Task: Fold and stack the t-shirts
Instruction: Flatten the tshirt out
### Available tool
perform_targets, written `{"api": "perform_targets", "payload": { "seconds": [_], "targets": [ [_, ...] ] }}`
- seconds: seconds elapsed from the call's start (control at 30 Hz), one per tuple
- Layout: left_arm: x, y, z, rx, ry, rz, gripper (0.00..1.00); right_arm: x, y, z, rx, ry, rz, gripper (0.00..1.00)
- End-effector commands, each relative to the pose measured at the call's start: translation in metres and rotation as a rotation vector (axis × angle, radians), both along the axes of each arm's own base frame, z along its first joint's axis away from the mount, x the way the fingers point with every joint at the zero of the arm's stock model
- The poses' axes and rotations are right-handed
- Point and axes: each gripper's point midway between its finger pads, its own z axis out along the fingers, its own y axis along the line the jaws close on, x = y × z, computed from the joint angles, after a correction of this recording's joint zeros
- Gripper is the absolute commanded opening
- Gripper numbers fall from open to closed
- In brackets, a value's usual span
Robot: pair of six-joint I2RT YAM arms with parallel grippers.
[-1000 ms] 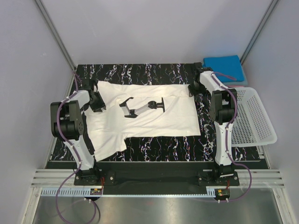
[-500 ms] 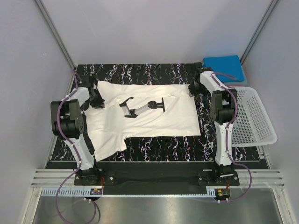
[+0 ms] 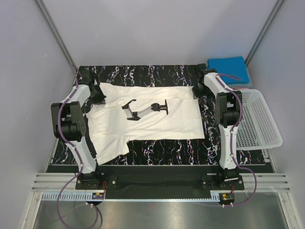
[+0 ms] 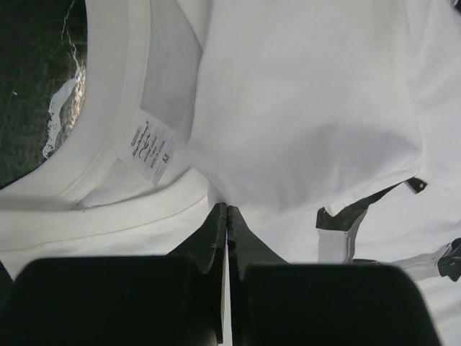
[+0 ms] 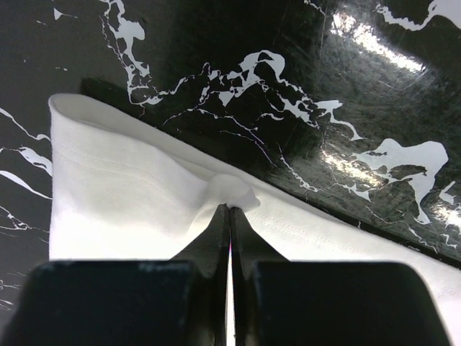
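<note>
White cloth t-shirt with black chest print spread on black marbled desk. Left claw pinched tight on cloth beside collar; right claw pinched tight on hem edge.

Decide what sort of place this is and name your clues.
Probably a robotics lab cell: plain grey walls, a left arm and right arm bolted at a black marbled table, a white t-shirt spread out.
</note>
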Motion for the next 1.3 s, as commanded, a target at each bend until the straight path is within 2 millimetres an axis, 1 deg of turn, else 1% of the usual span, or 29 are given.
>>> {"api": "perform_targets", "payload": {
  "seconds": [0.0,0.03,0.07,0.1,0.17,0.2,0.27,0.33,0.43,0.53,0.57,0.63,0.67,0.7,0.77,0.8,0.83,0.87,0.93,1.0,1.03,1.1,1.13,1.2,1.23,1.27],
  "targets": [
    [0.034,0.000,0.033,-0.007,-0.114,0.023,0.00,0.015,-0.013,0.047,-0.063,-0.113,0.035,0.00],
    [0.040,0.000,0.039,-0.017,-0.134,0.024,0.00,0.017,-0.013,0.050,-0.070,-0.121,0.054,0.00],
    [0.051,0.001,0.051,-0.017,-0.175,0.034,0.00,0.019,-0.014,0.053,-0.083,-0.126,0.101,0.00],
    [0.057,0.000,0.057,-0.030,-0.197,0.055,0.00,0.026,-0.014,0.059,-0.085,-0.152,0.127,0.00],
    [0.070,-0.001,0.071,-0.051,-0.250,0.063,0.00,0.030,-0.015,0.065,-0.104,-0.166,0.200,0.00],
    [0.079,-0.001,0.082,-0.061,-0.278,0.074,0.00,0.035,-0.019,0.072,-0.113,-0.185,0.212,0.00],
    [0.091,0.007,0.095,-0.047,-0.307,0.112,0.00,0.038,-0.022,0.079,-0.135,-0.197,0.260,0.00],
    [0.096,0.013,0.100,-0.041,-0.317,0.143,0.00,0.041,-0.026,0.082,-0.147,-0.208,0.277,0.00],
    [0.106,0.025,0.108,-0.059,-0.348,0.192,0.00,0.047,-0.027,0.087,-0.156,-0.237,0.326,0.00],
    [0.117,0.031,0.121,-0.072,-0.400,0.226,0.00,0.051,-0.026,0.092,-0.171,-0.254,0.355,0.00],
    [0.124,0.032,0.129,-0.072,-0.432,0.227,0.00,0.053,-0.027,0.095,-0.182,-0.264,0.370,0.00],
    [0.130,0.037,0.136,-0.072,-0.461,0.241,0.00,0.058,-0.029,0.100,-0.196,-0.285,0.382,0.00],
    [0.137,0.039,0.144,-0.074,-0.492,0.246,0.00,0.063,-0.030,0.105,-0.205,-0.303,0.395,0.00],
    [0.140,0.040,0.148,-0.075,-0.507,0.248,0.00,0.066,-0.031,0.108,-0.208,-0.317,0.402,0.00],
    [0.149,0.041,0.156,-0.080,-0.553,0.249,0.00,0.072,-0.024,0.112,-0.188,-0.354,0.452,0.00],
    [0.153,0.041,0.160,-0.087,-0.575,0.253,0.00,0.079,-0.022,0.117,-0.192,-0.389,0.464,0.00],
    [0.155,0.041,0.163,-0.090,-0.594,0.252,0.00,0.082,-0.022,0.119,-0.198,-0.402,0.474,0.00],
    [0.160,0.041,0.171,-0.096,-0.637,0.256,0.00,0.086,-0.023,0.123,-0.215,-0.417,0.494,0.00],
    [0.165,0.042,0.178,-0.100,-0.677,0.260,0.00,0.093,-0.025,0.130,-0.256,-0.445,0.534,0.00],
    [0.171,0.043,0.187,-0.104,-0.728,0.272,0.00,0.100,-0.031,0.139,-0.289,-0.472,0.533,0.00],
    [0.172,0.048,0.190,-0.093,-0.743,0.290,0.00,0.102,-0.034,0.142,-0.301,-0.480,0.531,0.00],
    [0.176,0.052,0.197,-0.090,-0.786,0.312,0.00,0.109,-0.035,0.151,-0.328,-0.520,0.556,0.00],
    [0.177,0.053,0.201,-0.089,-0.803,0.316,0.00,0.111,-0.036,0.159,-0.341,-0.546,0.559,0.00],
    [0.182,0.053,0.210,-0.093,-0.851,0.314,0.00,0.119,-0.035,0.164,-0.368,-0.592,0.584,0.00],
    [0.183,0.060,0.212,-0.068,-0.864,0.343,0.00,0.120,-0.035,0.166,-0.378,-0.603,0.591,0.00],
    [0.183,0.064,0.213,-0.058,-0.867,0.359,0.00,0.124,-0.038,0.170,-0.401,-0.618,0.595,0.00]
  ]
}}
